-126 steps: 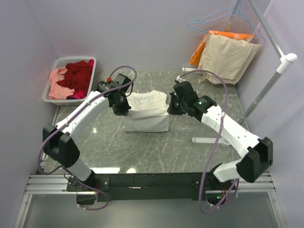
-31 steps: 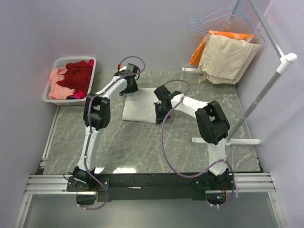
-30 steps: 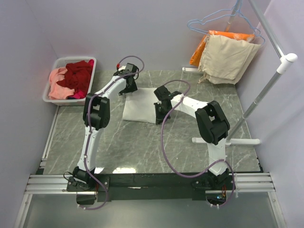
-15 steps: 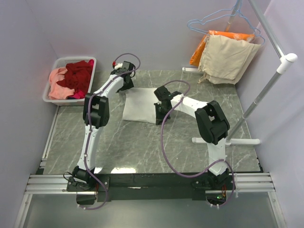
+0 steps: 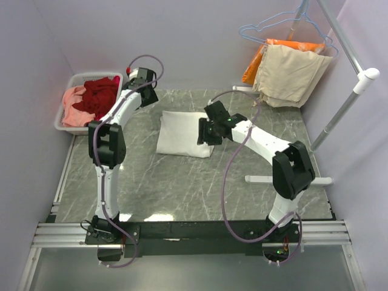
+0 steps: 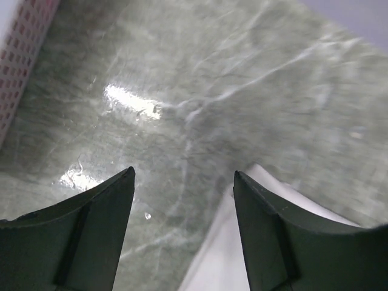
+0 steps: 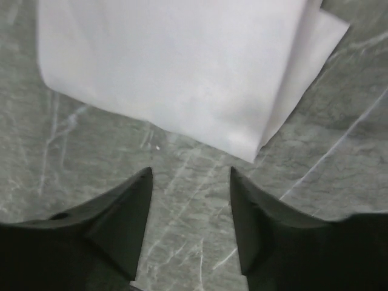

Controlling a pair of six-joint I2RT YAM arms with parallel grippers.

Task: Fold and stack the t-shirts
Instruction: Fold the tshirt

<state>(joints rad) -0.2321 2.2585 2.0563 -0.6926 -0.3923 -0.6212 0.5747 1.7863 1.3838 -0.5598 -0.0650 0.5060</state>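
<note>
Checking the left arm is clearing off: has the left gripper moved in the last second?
Yes. The left gripper has swung left and toward the back, away from the folded white t-shirt and nearer the laundry basket.

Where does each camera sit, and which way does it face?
Top external: above and behind, looking down on table, left arm, right arm, white t-shirt.
Left wrist: arm-mounted, facing down at table beside basket; own open jaws show.
Right wrist: arm-mounted, facing down at t-shirt's corner; own open jaws show.
All three share the t-shirt.
</note>
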